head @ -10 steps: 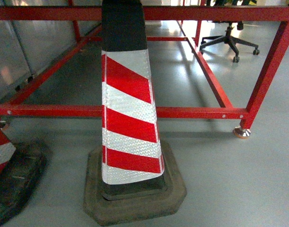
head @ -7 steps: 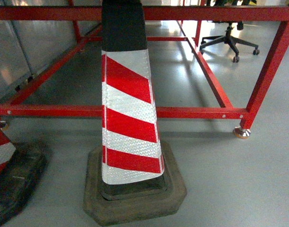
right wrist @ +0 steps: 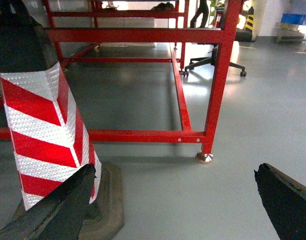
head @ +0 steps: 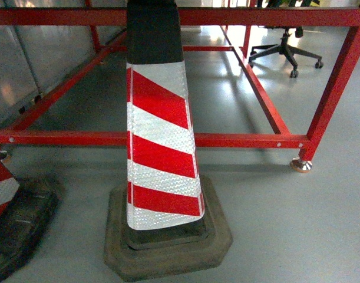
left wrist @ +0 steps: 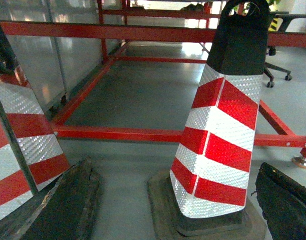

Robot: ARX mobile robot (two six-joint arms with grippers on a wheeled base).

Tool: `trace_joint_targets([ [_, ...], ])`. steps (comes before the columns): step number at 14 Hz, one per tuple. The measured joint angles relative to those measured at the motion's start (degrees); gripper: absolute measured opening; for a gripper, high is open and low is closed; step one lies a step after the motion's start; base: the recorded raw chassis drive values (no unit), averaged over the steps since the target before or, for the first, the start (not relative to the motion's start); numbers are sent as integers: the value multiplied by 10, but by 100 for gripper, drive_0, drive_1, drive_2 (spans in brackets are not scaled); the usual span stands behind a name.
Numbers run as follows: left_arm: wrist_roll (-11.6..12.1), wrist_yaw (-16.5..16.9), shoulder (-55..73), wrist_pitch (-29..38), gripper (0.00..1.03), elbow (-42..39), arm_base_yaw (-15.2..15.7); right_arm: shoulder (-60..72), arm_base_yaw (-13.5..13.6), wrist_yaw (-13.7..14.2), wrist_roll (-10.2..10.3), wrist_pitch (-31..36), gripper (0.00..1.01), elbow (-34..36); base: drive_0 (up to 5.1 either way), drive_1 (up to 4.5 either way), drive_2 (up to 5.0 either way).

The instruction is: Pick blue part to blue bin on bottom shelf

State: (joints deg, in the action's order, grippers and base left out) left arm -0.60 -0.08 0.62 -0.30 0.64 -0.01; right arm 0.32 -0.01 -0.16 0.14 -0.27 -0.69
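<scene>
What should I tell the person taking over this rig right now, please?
Left gripper: open, empty, fingers spread wide.
Right gripper: open, empty.
Neither the blue part nor bottom shelf shows in any view; a blue bin shows far off in the right wrist view.
The robot faces a red-and-white traffic cone on a rubber base, in front of a red metal frame; a second cone stands to its left, an office chair beyond.
Done: nothing visible. Left: find the part, pick it, place it in the bin.

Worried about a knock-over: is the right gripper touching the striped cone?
Cannot tell. In the right wrist view one finger of the right gripper overlaps the striped cone, but that may only be depth overlap; the head view shows no gripper.
</scene>
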Motion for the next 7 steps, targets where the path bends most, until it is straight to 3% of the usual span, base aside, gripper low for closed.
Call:
trace_joint_targets([
  [7, 0, 0, 0, 0, 98, 0, 0, 0, 0, 0, 0, 0, 98, 0, 0, 0, 0],
])
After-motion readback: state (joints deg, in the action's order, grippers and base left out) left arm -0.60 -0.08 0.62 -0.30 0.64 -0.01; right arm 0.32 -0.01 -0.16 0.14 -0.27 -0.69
